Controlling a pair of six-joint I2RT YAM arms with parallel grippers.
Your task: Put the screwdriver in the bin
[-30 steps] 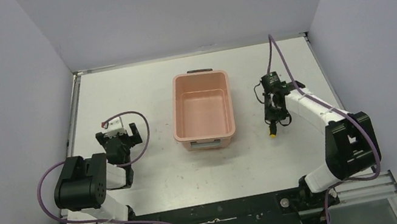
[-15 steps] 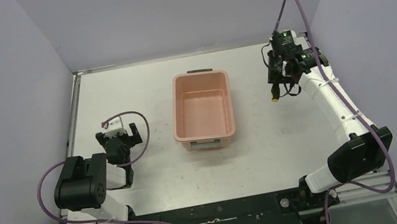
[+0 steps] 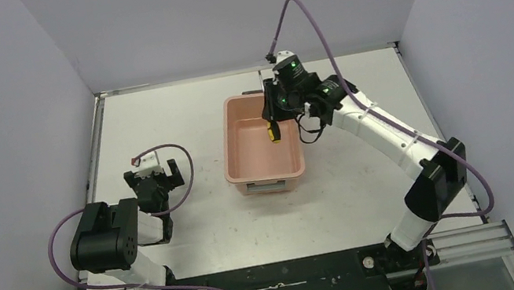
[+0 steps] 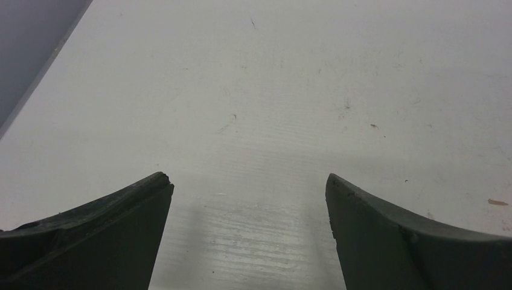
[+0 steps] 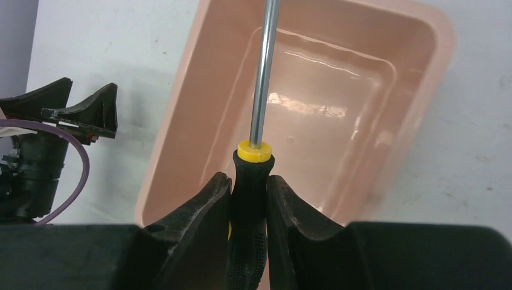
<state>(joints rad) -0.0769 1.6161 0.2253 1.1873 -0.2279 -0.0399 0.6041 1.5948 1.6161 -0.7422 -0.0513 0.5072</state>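
My right gripper (image 3: 272, 120) (image 5: 249, 181) is shut on the screwdriver (image 3: 274, 131) (image 5: 251, 193), gripping its yellow-and-black handle, and holds it in the air over the far part of the salmon-pink bin (image 3: 231, 114) (image 5: 181, 115). In the right wrist view the thin metal shaft points away from me over the bin's empty inside. The bin stands mid-table with its dark handle at the far short end and a pale label at the near end. My left gripper (image 3: 157, 172) (image 4: 247, 187) is open and empty over bare table at the left.
The white table (image 3: 370, 173) is walled at the left, back and right by grey panels. My left arm's base and purple cable (image 3: 62, 235) lie at the near left. In the right wrist view my left gripper (image 5: 66, 109) shows to the bin's left.
My right arm has lifted the screwdriver from the table right of the bin, swung up and leftward, and now holds it over the bin. The left arm has not moved.
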